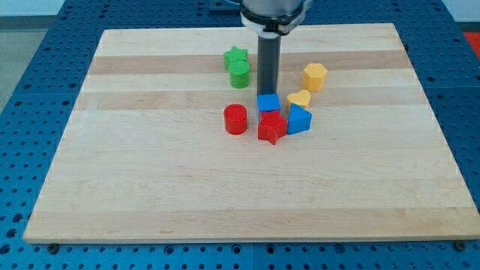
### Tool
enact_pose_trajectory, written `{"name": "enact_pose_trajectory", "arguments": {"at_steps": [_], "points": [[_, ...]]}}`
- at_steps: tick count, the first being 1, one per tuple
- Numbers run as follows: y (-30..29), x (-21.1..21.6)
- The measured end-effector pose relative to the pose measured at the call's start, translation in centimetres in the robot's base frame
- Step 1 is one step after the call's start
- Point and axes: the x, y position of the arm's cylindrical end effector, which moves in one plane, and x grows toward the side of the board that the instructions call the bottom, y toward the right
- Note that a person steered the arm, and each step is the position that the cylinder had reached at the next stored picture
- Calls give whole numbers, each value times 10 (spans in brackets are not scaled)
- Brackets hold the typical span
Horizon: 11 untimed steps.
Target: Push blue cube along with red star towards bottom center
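The blue cube (268,103) sits near the board's middle, touching the red star (271,127) just below it. My tip (268,93) stands right at the cube's top edge, on the side toward the view's top. A second blue block (298,119) lies against the star's right side.
A red cylinder (235,119) sits left of the star. A yellow heart-like block (299,99) lies right of the cube, and a yellow hexagon block (315,76) above it. A green star (235,57) and green cylinder (239,74) lie left of the rod. The wooden board (150,187) rests on a blue pegboard table.
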Motion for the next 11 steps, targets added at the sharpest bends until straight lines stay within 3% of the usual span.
{"name": "enact_pose_trajectory", "arguments": {"at_steps": [5, 8, 9, 11], "points": [[-32, 7], [39, 30], [50, 53], [42, 57]]}}
